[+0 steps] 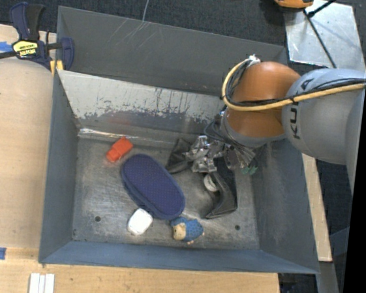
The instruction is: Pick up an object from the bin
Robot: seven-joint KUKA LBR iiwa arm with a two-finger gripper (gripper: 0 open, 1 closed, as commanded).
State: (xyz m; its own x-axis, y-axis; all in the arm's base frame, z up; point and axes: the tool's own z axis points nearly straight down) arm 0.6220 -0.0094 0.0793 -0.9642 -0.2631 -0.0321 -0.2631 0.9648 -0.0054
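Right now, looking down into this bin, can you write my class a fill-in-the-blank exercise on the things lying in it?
1. The small block on the floor of the bin, to the left of the gripper, is ____ in colour.
2. The large oval thing lying in the middle of the floor is dark ____.
3. The small rounded thing beside the oval's near end is ____.
Missing words: orange; blue; white.

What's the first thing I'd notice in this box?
The big arm with its orange cover reaches in from the right, over the bin's back right part. In the middle of the bin lies a dark blue oval pouch, with an orange block at its upper left and a white lump just below it.
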